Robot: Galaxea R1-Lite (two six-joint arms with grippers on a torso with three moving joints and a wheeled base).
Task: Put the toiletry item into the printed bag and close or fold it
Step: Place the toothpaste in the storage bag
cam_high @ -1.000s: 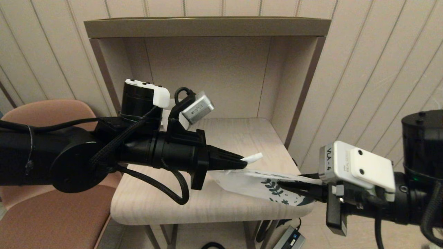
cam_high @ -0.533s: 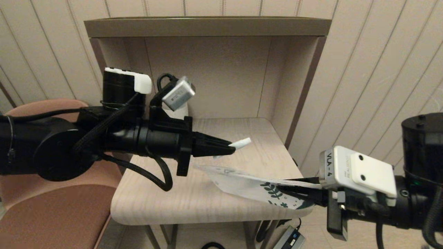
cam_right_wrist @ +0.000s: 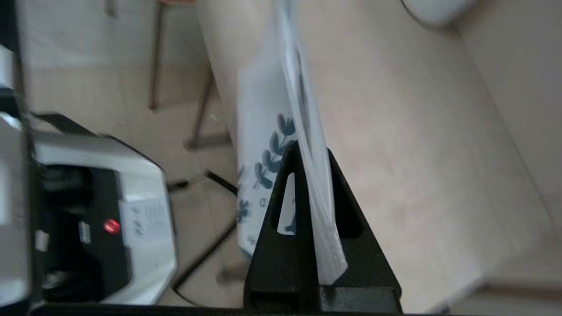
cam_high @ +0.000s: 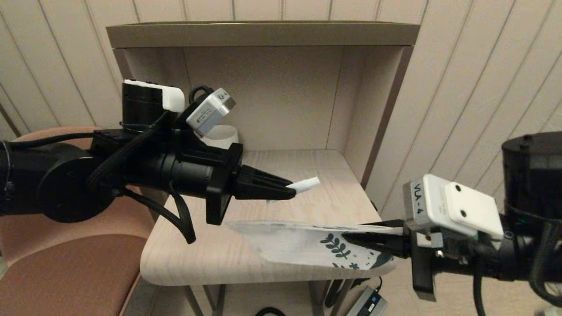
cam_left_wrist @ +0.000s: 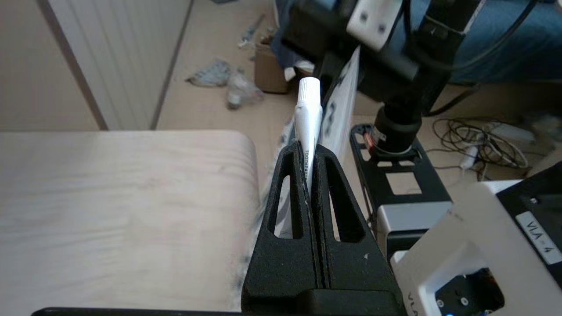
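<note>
White mug point(cam_high: 221, 135) mostly hidden behind left arm; bag point(cam_high: 298, 241) far end blurred.

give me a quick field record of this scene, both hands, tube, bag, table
left hand: shut on the toiletry item, raised above the table
right hand: shut on the printed bag at its leaf-print end
printed bag: lifted, stretching out from the right hand over the table
toiletry item: outside the bag, above it
mug: at the back of the table
</note>
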